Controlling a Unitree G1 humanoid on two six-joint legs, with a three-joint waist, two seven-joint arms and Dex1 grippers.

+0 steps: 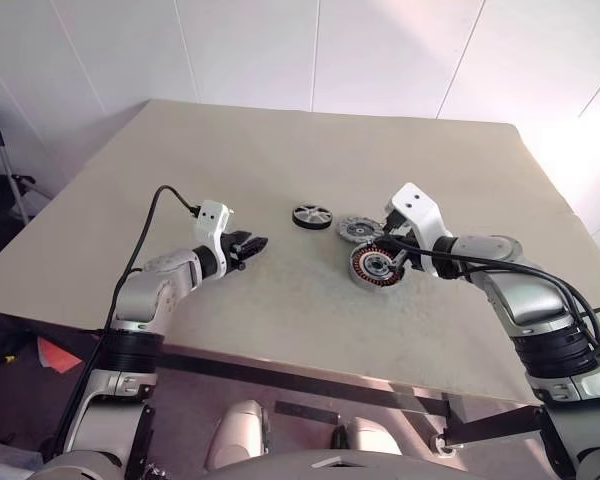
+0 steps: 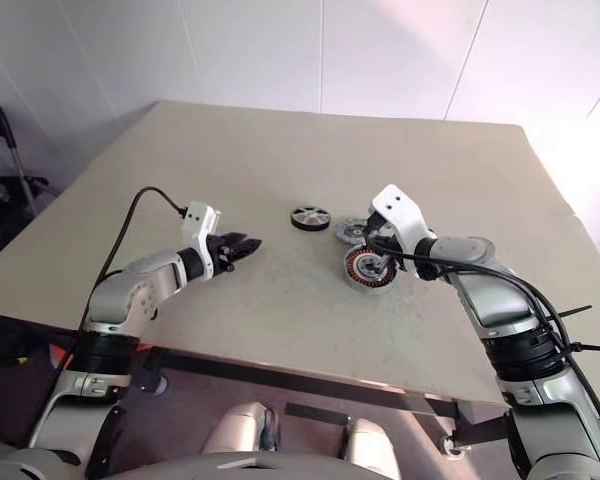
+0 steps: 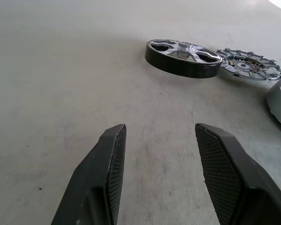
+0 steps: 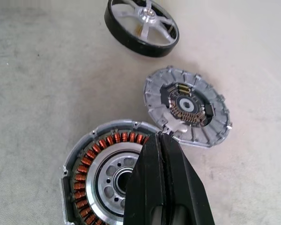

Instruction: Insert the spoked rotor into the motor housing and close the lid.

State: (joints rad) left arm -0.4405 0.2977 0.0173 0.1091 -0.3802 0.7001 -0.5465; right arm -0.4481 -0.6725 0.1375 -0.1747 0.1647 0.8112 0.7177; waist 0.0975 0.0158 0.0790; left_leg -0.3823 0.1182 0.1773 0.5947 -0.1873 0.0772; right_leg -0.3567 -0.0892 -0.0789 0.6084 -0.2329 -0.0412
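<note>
Your rotor (image 1: 312, 216) lies flat on the table (image 1: 280, 150), spokes up, untouched — beyond the left gripper (image 1: 256, 243) and a little to its right, with bare tabletop between them. It is round, so there is no long axis to line up with; what matters is that its rim faces the fingers side-on. The left gripper is the nearer free hand to it: its two black fingers (image 3: 107, 159) stand apart and hold nothing, pointing forward and rightward, angled slightly down towards the table.

The motor housing (image 1: 373, 266) sits to the right of the rotor and nearer to you, its copper windings open to view and no rotor in it. The lid (image 1: 359, 230) lies just beyond the housing, its edge touching or all but touching the housing's rim, between housing and rotor.

Your right gripper (image 4: 162, 143) is pinched shut on nothing, tip poised right at the seam where lid and housing meet — I judge it is steadying or nudging there, not carrying.
</note>
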